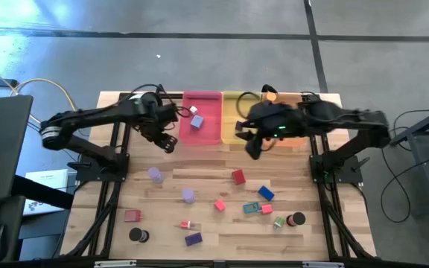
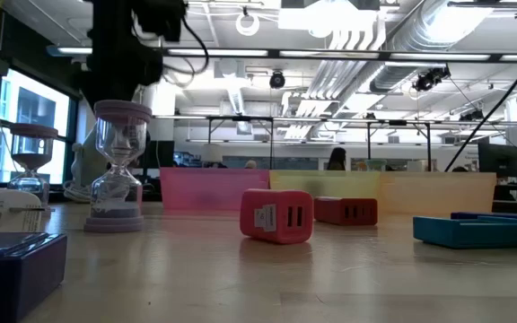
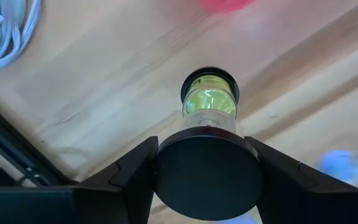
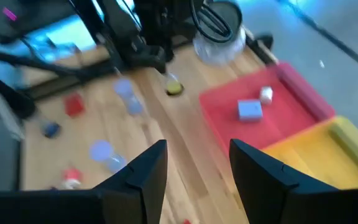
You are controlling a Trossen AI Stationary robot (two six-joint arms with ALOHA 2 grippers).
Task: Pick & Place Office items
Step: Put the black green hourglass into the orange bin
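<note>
My left gripper (image 1: 167, 141) is over the wood just to the left of the pink tray (image 1: 202, 130), shut on a small hourglass (image 3: 209, 102) with black end caps and greenish sand. In the right wrist view this hourglass (image 4: 174, 88) hangs under the left arm. My right gripper (image 1: 253, 146) is open with nothing between its fingers (image 4: 146, 171), held high in front of the yellow tray (image 1: 233, 112). A blue block (image 1: 196, 122) and a small white piece (image 1: 193, 110) lie in the pink tray. Other office items lie loose on the near half of the table. My left gripper pinches the hourglass's upper black end cap (image 3: 207, 180) between its two fingers, one on each side of the round cap. The fingers come from above, pointing down. The hourglass hangs upright below them, its lower cap (image 3: 209, 83) toward the wood and lifted clear.
Loose on the wood are two lavender hourglasses (image 1: 155, 174) (image 1: 188, 195), red blocks (image 1: 237, 176) (image 1: 131, 215), a blue block (image 1: 266, 193), a teal piece (image 1: 250, 208), a purple block (image 1: 193, 239) and black discs (image 1: 138, 235) (image 1: 296, 219). An orange tray (image 1: 293, 141) stands beside the yellow one, and cables lie at the far edge.
</note>
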